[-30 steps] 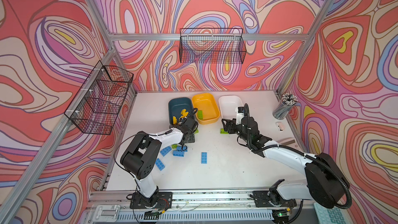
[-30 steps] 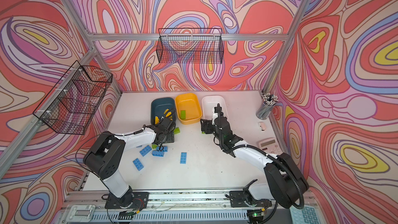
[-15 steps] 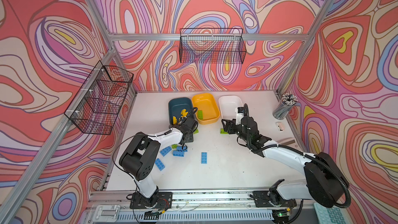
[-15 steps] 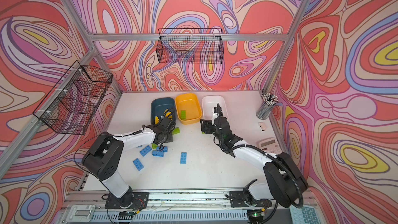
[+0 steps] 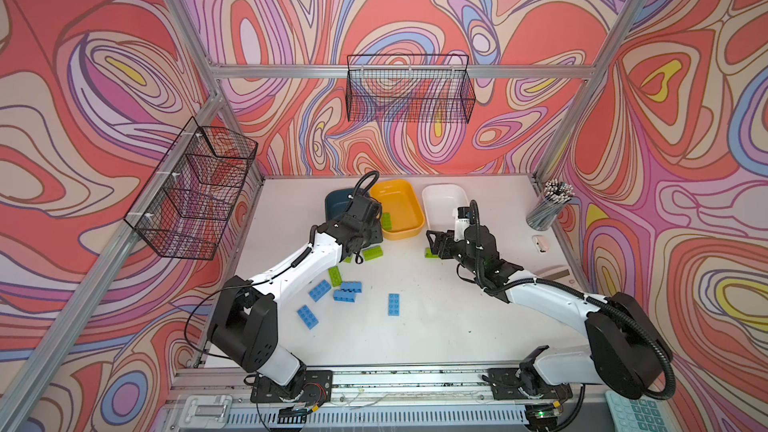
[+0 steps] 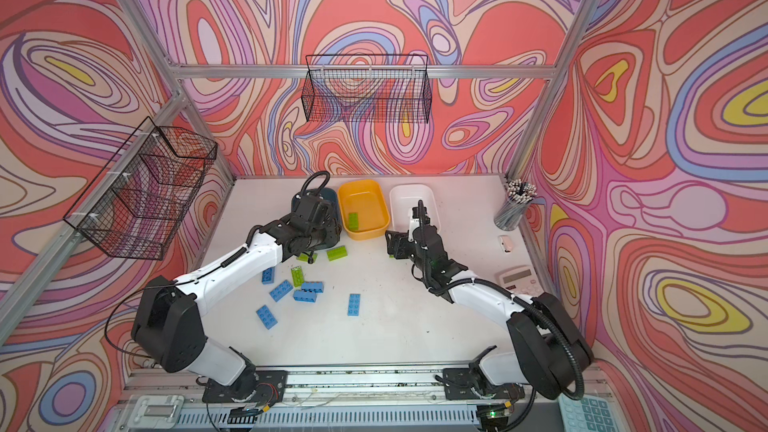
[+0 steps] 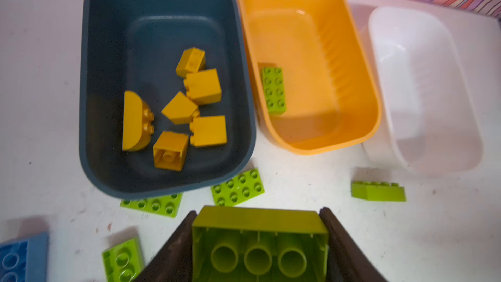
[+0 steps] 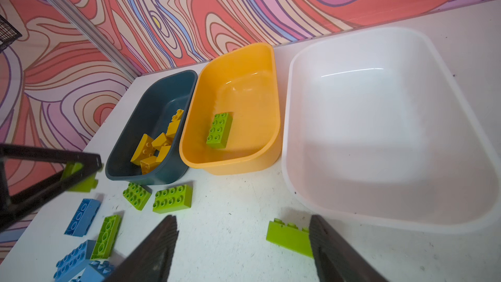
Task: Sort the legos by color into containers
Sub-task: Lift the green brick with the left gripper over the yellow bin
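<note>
Legos [image 7: 179, 109] in yellow sit in the teal tub [image 7: 108, 50], as my wrist views show; in both top views the left arm [image 5: 299, 263] hides them. My left gripper [image 7: 259, 211] is clamped on a lime brick [image 7: 259, 226], underside toward its camera, near that tub, and one green lego [image 7: 273, 90] lies in the yellow-orange tub [image 7: 325, 36]. My right gripper [image 8: 242, 218] stands spread above a green brick [image 8: 288, 237] beside the white tub [image 8: 366, 145]; blue legos [image 5: 394, 304] lie on the table [image 5: 436, 326].

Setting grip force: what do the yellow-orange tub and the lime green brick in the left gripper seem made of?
Yellow-orange tub: probably thin moulded plastic, glossy; bright highlights, faintly translucent walls. Lime green brick in the left gripper: likely hard moulded plastic, satin sheen; hollow underside with round tubes.
</note>
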Available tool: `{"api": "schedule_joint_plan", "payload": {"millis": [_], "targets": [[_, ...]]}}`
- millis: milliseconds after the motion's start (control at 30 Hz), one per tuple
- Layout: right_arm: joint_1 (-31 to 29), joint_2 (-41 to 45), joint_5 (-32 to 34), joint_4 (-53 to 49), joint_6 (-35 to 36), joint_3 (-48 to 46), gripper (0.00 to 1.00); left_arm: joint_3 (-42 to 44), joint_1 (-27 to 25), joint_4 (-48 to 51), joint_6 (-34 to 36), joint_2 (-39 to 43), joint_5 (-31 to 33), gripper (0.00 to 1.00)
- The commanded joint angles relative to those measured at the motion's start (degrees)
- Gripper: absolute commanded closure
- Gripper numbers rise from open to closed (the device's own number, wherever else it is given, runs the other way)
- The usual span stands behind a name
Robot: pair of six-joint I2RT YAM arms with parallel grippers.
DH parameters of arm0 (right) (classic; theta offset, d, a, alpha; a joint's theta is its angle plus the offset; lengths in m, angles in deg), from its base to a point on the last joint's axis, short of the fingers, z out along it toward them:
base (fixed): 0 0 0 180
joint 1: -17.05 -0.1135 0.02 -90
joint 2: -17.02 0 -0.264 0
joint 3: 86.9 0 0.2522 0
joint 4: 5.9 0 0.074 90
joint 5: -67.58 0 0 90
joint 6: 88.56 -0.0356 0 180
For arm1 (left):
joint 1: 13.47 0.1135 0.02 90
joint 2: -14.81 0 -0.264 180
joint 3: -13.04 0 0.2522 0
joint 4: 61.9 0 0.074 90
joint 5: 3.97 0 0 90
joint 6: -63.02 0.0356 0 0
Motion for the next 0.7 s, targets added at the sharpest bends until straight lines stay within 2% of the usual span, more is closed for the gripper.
{"api": "schedule_joint_plan", "payload": {"millis": [0, 367, 567, 667], "targets": [[0.1, 0.6, -0.6, 1.1, -0.3, -0.6, 0.20, -5.7, -0.2, 3.2, 3.3, -5.3, 0.0, 0.49], [0.1, 0.6, -0.4, 1.3, -0.4, -0.7, 0.20, -27.1, -0.1, 7.2, 3.6, -23.9, -8.0, 0.48], [0.1, 0.6, 0.2, 1.3, -0.2, -0.8, 0.20, -30.8, -0.1, 7.7, 2.7, -28.3, -10.3, 0.47], [0.1, 0.3, 0.2, 1.3, -0.1, -0.7, 0.20, -30.1, -0.1, 7.1, 2.5, -28.7, -11.5, 0.40]]}}
